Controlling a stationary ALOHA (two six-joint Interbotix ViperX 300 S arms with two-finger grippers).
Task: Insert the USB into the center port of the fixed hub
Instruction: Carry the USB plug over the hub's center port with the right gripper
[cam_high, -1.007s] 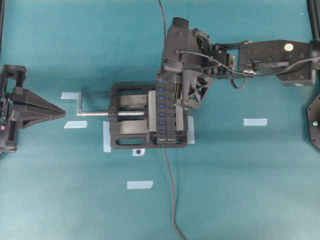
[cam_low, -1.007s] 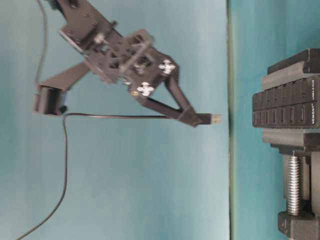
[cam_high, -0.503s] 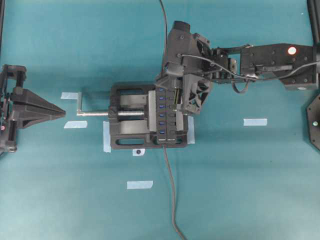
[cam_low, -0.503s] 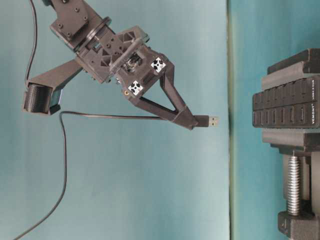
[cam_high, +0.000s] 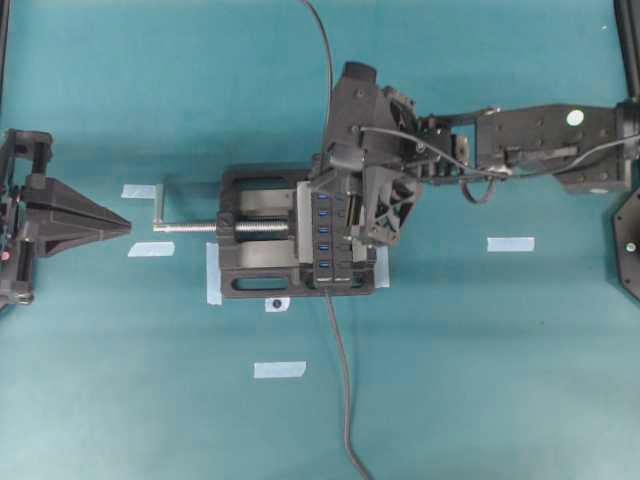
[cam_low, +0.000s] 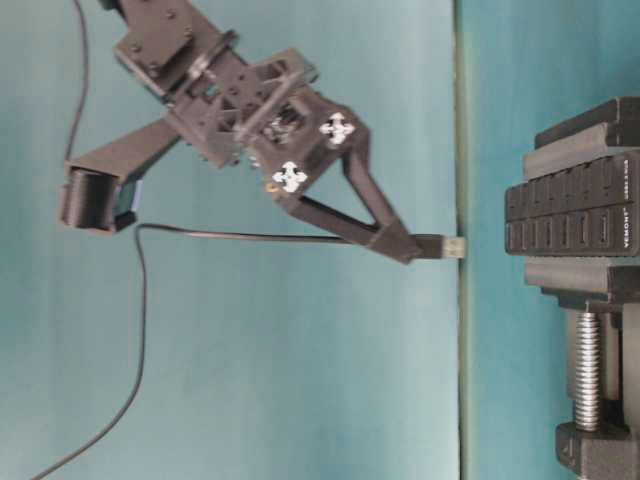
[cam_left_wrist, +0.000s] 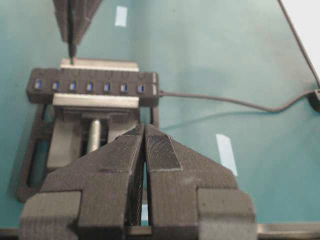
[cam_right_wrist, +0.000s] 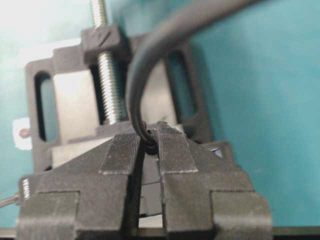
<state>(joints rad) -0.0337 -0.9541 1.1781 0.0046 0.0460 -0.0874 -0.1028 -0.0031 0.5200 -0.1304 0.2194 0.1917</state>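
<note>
Closing on the hub: the USB (cam_low: 444, 247) sits clamped in the right pincer (cam_low: 402, 244), metal tip pointing at the fixed hub (cam_low: 572, 216), still apart from it. Versus 1 s ago in the table-level view the plug has moved right, nearer the port face, and slightly lower. Overhead, the pincer has shifted further over the row of 7 blue ports, covering the far end of the fixed hub; the center port (cam_high: 323, 231) shows open, nothing in it. So: approach phase, insertion not done; alignment with port 4 can't be confirmed from these views. Left pincer (cam_left_wrist: 145, 150) closed, empty, parked left of the vise (cam_high: 250, 262). Cable (cam_low: 200, 235) trails slack behind.
</note>
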